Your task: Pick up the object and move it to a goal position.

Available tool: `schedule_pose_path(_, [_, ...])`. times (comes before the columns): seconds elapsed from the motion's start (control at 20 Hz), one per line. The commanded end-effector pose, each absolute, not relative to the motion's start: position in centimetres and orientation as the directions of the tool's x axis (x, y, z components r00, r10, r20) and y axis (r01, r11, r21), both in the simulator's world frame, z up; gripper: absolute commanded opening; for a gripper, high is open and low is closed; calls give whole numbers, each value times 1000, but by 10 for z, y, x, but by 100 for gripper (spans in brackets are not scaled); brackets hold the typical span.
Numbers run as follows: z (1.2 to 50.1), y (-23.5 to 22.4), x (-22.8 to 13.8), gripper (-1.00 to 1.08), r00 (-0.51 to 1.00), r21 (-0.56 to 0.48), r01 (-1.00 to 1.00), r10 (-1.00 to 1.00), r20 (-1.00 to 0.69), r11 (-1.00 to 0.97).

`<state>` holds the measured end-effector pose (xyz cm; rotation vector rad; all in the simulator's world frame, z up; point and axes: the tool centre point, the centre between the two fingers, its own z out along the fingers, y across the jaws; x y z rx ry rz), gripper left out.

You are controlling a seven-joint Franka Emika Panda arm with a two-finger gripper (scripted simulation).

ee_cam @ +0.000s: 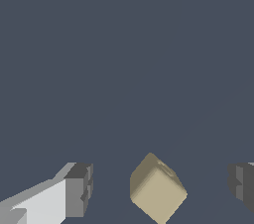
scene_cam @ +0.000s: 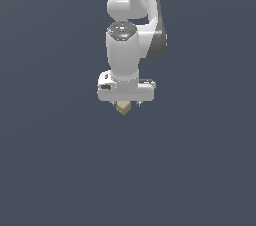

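A small tan cube (ee_cam: 157, 189) with a mark on one face lies on the dark grey surface, turned corner-on to the fingers. In the wrist view it sits between my two fingertips, one dark pad (ee_cam: 82, 186) on one side and the other (ee_cam: 242, 183) on the far side, with gaps on both sides. My gripper (ee_cam: 161, 184) is open around the cube and touches it on neither side. In the exterior view the white hand hides only the back part of the cube (scene_cam: 123, 107); most of it shows below the gripper (scene_cam: 125, 104).
The white arm (scene_cam: 132, 30) comes down from the top of the exterior view. A plain dark grey surface (scene_cam: 60, 160) fills the rest of both views.
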<state>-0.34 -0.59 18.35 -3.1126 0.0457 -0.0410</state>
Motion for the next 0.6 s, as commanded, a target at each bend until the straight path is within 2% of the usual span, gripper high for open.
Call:
schedule_pose_path(0.0, [179,-6,-6,100,998,-29,-54,-55,24,-998])
schedule_pose_path(0.55, [146,-12,-35,100,962,-24,-271,-272,10,-962])
